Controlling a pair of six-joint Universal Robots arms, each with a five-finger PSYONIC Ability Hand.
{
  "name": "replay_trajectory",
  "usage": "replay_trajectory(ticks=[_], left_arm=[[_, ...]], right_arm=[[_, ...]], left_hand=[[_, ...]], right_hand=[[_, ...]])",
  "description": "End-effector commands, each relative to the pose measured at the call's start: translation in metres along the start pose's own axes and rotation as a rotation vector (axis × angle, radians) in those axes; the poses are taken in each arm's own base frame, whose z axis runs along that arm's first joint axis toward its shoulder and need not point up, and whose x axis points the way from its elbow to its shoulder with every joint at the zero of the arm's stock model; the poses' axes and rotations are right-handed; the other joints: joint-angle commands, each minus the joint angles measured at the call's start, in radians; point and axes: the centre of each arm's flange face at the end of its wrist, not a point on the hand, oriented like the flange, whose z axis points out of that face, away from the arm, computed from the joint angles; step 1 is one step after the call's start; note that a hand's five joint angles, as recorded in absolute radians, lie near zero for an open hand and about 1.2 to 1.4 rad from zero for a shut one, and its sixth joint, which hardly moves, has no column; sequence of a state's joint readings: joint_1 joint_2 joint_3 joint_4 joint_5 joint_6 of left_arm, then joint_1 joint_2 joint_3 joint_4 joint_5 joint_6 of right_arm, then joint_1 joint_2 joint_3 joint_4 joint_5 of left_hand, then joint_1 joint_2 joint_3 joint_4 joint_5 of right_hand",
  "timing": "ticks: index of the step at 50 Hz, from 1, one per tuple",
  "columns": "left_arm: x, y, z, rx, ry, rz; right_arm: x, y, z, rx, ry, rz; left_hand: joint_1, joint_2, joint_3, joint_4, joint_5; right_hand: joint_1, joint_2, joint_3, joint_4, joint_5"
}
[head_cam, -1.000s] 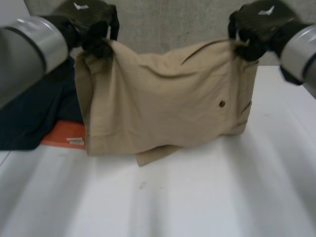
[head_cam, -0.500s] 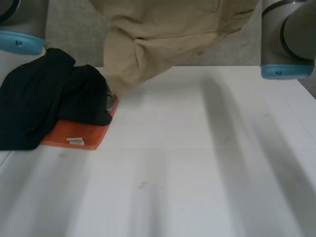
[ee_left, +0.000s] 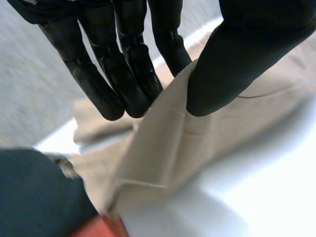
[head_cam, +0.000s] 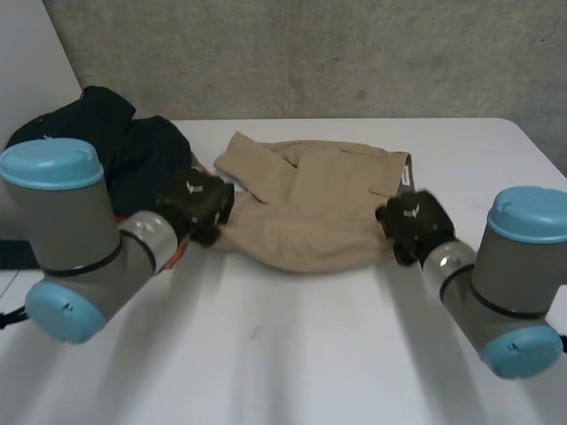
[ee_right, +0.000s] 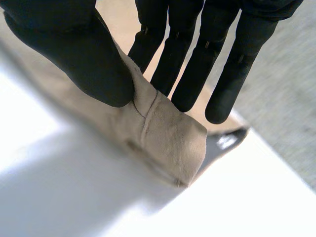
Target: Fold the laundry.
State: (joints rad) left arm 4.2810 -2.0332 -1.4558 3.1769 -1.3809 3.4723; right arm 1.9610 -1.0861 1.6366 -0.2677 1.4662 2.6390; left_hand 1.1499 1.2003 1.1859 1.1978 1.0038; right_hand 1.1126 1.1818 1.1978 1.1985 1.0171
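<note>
Currently the left hand [head_cam: 199, 205] and right hand [head_cam: 415, 226] pinch the tan shorts [head_cam: 310, 212] in their fingers [ee_left: 123, 84]; uneven release could skew the fold

The left arm [head_cam: 84, 235] and the right arm [head_cam: 505, 274] both reach forward and low, their wrists angled inward toward each other. The left hand [head_cam: 199, 205] pinches one end of the tan garment [head_cam: 310, 217] between its thumb and nearly straight fingers [ee_left: 123, 84]. The right hand [head_cam: 412, 226] pinches the opposite end the same way, with its thumb [ee_right: 74, 54] pressed against the cloth.
</note>
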Motion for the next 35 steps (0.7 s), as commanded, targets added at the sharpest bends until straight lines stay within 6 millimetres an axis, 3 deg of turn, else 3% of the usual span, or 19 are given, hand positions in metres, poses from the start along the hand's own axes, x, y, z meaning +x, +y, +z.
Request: replay_trajectory(ticks=[1,9,13,18,23,28,35], left_arm=[[0.013,0.004,-0.047,-0.200,0.115,0.068],[0.047,0.012,-0.116,-0.483,0.365,0.142],[0.061,0.012,-0.130,-0.521,0.453,0.167],[0.064,0.011,-0.127,-0.516,0.450,0.192],[0.051,-0.004,-0.097,-0.438,0.350,0.241],[0.020,-0.033,-0.033,-0.238,0.124,0.283],[-0.006,-0.065,0.043,0.026,-0.086,0.320]], right_arm=[[0.005,0.000,-0.045,-0.223,-0.114,-0.139],[0.007,-0.003,-0.100,-0.417,-0.294,-0.235],[0.003,-0.002,-0.113,-0.446,-0.359,-0.286],[0.003,-0.002,-0.113,-0.439,-0.374,-0.320],[0.013,-0.006,-0.093,-0.397,-0.317,-0.308],[0.030,-0.021,-0.048,-0.254,-0.154,-0.222],[0.049,-0.039,0.010,-0.076,0.075,-0.142]], left_hand=[[0.246,0.196,0.210,0.198,0.218],[0.246,0.196,0.210,0.198,0.218],[0.246,0.196,0.210,0.198,0.218],[0.246,0.196,0.210,0.198,0.218],[0.246,0.196,0.210,0.198,0.218],[0.246,0.196,0.210,0.198,0.218],[0.246,0.196,0.210,0.198,0.218]], right_hand=[[0.284,0.215,0.198,0.198,0.205],[0.284,0.215,0.198,0.198,0.205],[0.284,0.215,0.198,0.198,0.205],[0.284,0.215,0.198,0.198,0.205],[0.284,0.215,0.198,0.198,0.205],[0.284,0.215,0.198,0.198,0.205],[0.284,0.215,0.198,0.198,0.205]])
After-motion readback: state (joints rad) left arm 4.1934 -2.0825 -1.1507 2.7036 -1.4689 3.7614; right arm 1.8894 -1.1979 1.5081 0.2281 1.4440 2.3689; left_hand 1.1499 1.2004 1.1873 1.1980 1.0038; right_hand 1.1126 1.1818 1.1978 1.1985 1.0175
